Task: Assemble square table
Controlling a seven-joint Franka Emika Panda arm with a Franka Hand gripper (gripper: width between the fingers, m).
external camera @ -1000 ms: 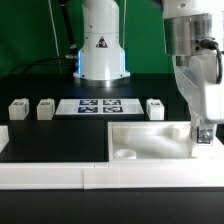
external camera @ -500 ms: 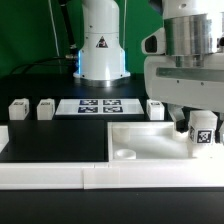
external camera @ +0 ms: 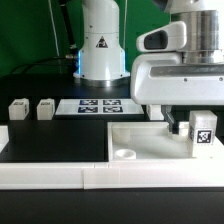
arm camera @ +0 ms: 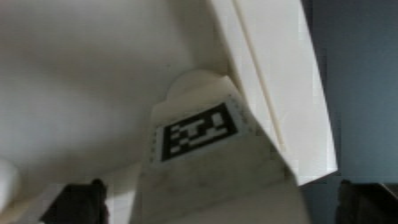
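I am watching from far away, and the gripper (arm camera: 221, 204) is standing wide open. In the wrist view its two dark fingers (arm camera: 80, 200) are sitting one on each side of a short white leg (external camera: 203, 133). A gap is showing on both sides, so the gripper is not holding anything.

The short white leg is standing upright, and its black-white tag is facing the exterior camera (the tag is showing in the wrist view too). It is standing on the square slab (external camera: 150, 138), over at the exterior view's right side, close to the slab's raised edge. I cannot tell if its foot is sitting in a corner socket.

The square slab is lying flat on the black table (external camera: 50, 140), just behind the long white border rail (external camera: 60, 178). One round socket (external camera: 125, 155) is showing at the slab's near corner, on the exterior view's left.

A loose leg (external camera: 17, 110) and a second loose leg (external camera: 46, 108) are sitting side by side on the black table, well apart from the slab. They are lying to the exterior view's left of the marker board (external camera: 100, 105).
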